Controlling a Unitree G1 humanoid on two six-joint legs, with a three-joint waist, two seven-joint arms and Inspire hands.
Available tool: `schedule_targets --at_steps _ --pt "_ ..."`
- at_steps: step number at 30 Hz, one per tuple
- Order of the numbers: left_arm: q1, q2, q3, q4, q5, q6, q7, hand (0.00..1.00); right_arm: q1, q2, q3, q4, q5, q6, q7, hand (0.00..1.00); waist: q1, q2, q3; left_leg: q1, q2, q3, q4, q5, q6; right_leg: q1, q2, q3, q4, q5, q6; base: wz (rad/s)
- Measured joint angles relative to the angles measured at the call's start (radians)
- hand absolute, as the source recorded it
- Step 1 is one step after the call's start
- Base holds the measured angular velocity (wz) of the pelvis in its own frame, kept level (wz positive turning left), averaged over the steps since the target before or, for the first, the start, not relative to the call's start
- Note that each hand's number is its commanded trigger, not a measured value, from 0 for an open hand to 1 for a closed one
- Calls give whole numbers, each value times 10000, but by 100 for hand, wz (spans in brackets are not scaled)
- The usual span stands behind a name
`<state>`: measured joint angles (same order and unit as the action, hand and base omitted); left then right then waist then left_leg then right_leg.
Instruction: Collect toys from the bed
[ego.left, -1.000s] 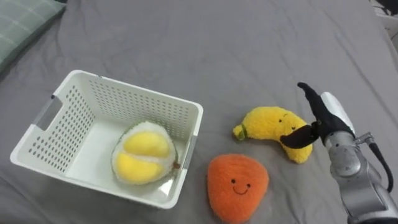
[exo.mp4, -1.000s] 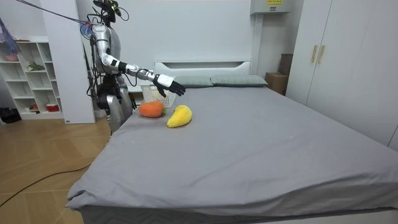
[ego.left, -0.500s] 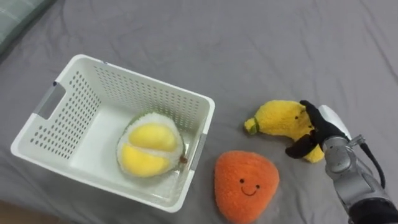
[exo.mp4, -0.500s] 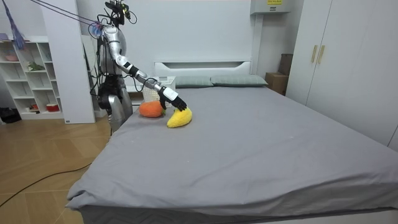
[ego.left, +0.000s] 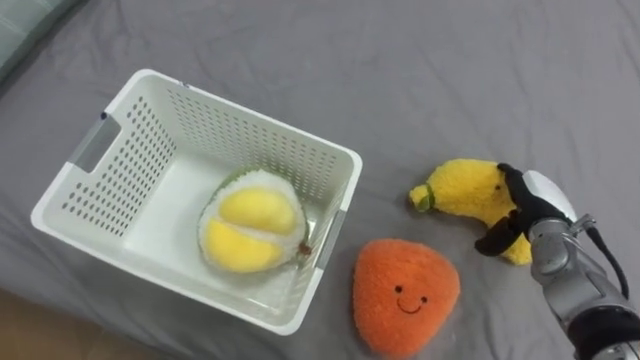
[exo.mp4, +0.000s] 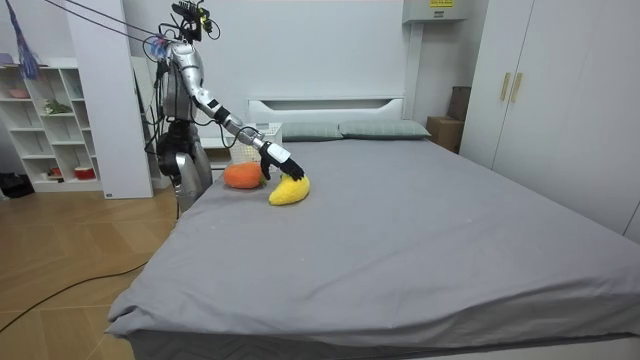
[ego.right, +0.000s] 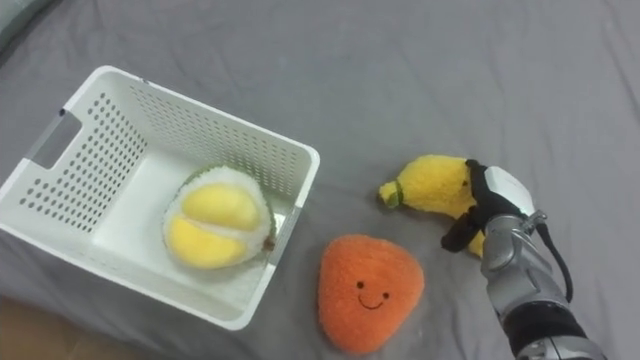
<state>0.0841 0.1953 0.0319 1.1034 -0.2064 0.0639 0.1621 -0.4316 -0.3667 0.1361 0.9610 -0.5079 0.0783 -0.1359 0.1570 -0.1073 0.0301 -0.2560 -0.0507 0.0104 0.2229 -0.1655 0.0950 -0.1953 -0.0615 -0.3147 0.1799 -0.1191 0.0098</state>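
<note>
Item: banana toy (ego.left: 462, 190), yellow plush with a green stem tip, lying on the grey bed (ego.left: 450, 70) to the right of the white basket (ego.left: 240, 145) and apart from it. Status: straddled at its right end by the right hand (ego.left: 532, 200), dark fingers (ego.left: 512, 188) draped over the top and the thumb tucked against the near side, but the hand is still open around the plush, which appears to rest on the sheet, not yet lifted. Associated items: durian toy (ego.left: 250, 220), already inside the basket against its right wall; orange toy (ego.left: 405, 293) with a smiling face, loose on the bed between basket and banana, nearer the robot. Position: the room view shows the robot standing at the bed's corner, arm stretched out over the toys. Hazards: the open hand sits over one end only, so the soft body may droop and slip free on lifting. The path to the basket could brush the orange toy. With the durian crowding the right side, a short release could land on the rim.
</note>
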Motion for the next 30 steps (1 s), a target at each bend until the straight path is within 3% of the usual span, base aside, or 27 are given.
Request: schedule_targets --at_steps 6,11,19,20,21,23,27,30 --pt "1 105 -204 -151 -549 -74 -58 0 -110 -258 193 679 -46 -140 -426 0 358 6 -4 -5 -4 -59 13 6 -7 -8 -15 -22 40 0 0 2" --pt "-1 104 -204 -233 -766 -70 -57 0 -150 -316 184 889 -186 -221 -1099 0 407 92 -26 -118 -36 -217 141 8 -7 -5 -68 -120 52 -9 11 10" --pt "1 139 -330 -234 -772 18 28 0 -178 -797 195 1097 -448 -339 -2081 0 410 314 -139 -171 -141 -379 141 98 -4 20 -102 -234 56 -91 24 8" --pt "2 151 -457 -238 -772 18 33 0 -183 -819 195 1343 -424 -338 -2225 49 419 317 -137 -172 -146 -432 136 127 -14 37 -109 -318 60 -93 22 11" --pt "17 145 -571 -234 -758 27 32 0 -191 -818 194 1568 -405 -333 -2287 69 431 320 -133 -172 -145 -445 134 144 -24 47 -107 -352 63 -95 19 9" --pt "65 143 -789 -234 -764 27 31 0 -196 -819 206 1878 -353 -330 -2334 100 448 360 -111 -172 -148 -469 134 165 -34 63 -108 -372 65 -94 16 2" --pt "76 135 -937 -242 -760 16 15 0 -202 -819 380 2487 -56 -325 -2528 100 520 494 -19 -222 -148 -524 110 214 -62 18 -106 -450 82 -80 -8 2" --pt "76 145 -946 -293 -760 9 15 0 -222 -893 381 2576 385 -323 -2782 100 637 508 -16 -358 -144 -542 51 311 -96 -150 -98 -453 94 -55 -50 1"
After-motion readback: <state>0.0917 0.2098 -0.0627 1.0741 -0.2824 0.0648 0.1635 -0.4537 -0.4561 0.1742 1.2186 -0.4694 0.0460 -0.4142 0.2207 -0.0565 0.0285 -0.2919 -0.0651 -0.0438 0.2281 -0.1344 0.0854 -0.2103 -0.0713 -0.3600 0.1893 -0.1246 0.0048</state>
